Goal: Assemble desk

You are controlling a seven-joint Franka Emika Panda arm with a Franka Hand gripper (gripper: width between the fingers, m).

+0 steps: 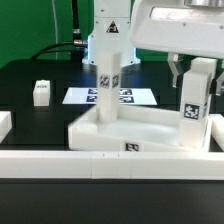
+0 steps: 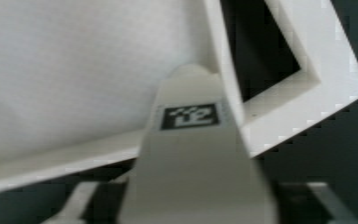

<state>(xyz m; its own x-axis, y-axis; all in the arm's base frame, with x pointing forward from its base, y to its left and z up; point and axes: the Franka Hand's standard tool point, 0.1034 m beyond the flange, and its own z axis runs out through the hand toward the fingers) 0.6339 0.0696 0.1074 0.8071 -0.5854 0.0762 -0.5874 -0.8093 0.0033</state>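
Observation:
The white desk slab (image 1: pixel 140 128) lies tray-side up behind the front rail. One white leg (image 1: pixel 108 82) stands upright at its far corner on the exterior view's left. My gripper (image 1: pixel 198 70) is opening around a second tagged leg (image 1: pixel 197 105), which stands upright at the slab's right end. I cannot tell whether its lower end is in the corner socket. In the wrist view this leg (image 2: pixel 194 150) runs out from between my fingers (image 2: pixel 91 200) toward the slab (image 2: pixel 105 80) and its raised rim. A third leg (image 1: pixel 41 92) lies loose on the table at the left.
The marker board (image 1: pixel 137 97) lies flat behind the slab. A long low white rail (image 1: pixel 90 165) runs along the table's front. Another white piece (image 1: pixel 5 125) shows at the exterior view's left edge. The arm's base (image 1: pixel 108 35) stands at the back.

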